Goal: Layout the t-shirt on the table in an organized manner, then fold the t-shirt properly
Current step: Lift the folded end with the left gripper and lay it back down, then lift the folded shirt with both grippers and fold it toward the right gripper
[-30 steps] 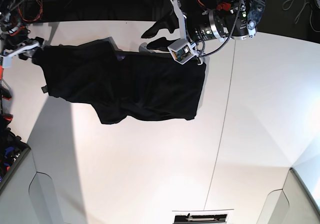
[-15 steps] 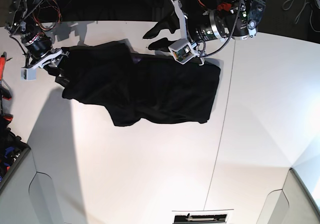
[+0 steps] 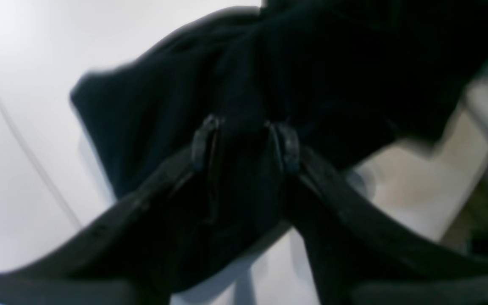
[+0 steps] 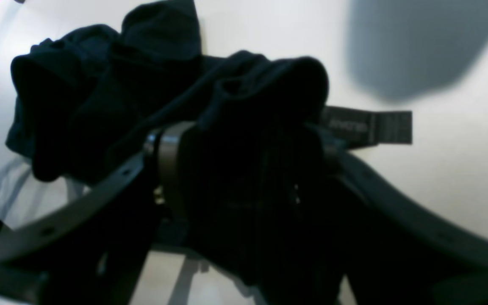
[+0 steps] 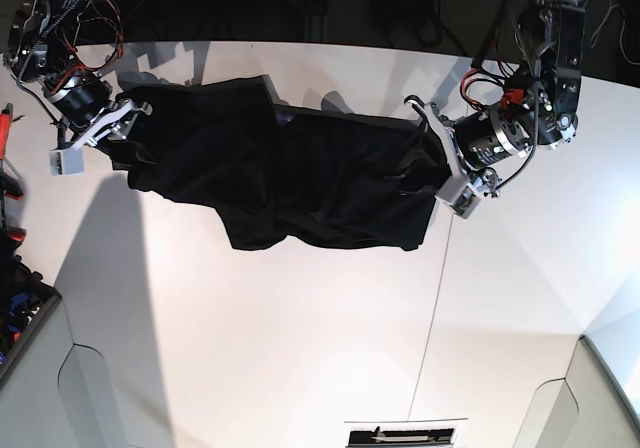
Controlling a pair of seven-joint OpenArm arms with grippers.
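The wide, smooth white tabletop (image 5: 300,348) lies bare over its whole near half, from the thin dark seam line (image 5: 435,288) across to the cut-out corners, so all the free room is on the near side of the large black fabric t-shirt (image 5: 300,178), which stretches as a rumpled band close to the table's far edge. At the shirt's end nearest the seam, the left gripper (image 5: 432,158) has its dark fingers (image 3: 203,144) apart over the cloth, with nothing pinched between them. At the shirt's opposite end, near the table's side edge, the right gripper (image 5: 118,128) is at a thick wad of the fabric, with a dark woven label (image 4: 367,126) sticking out beside the wad over the white surface. Between the two grippers the shirt is creased, a loose flap hangs toward the near side, and no lettering or graphic shows
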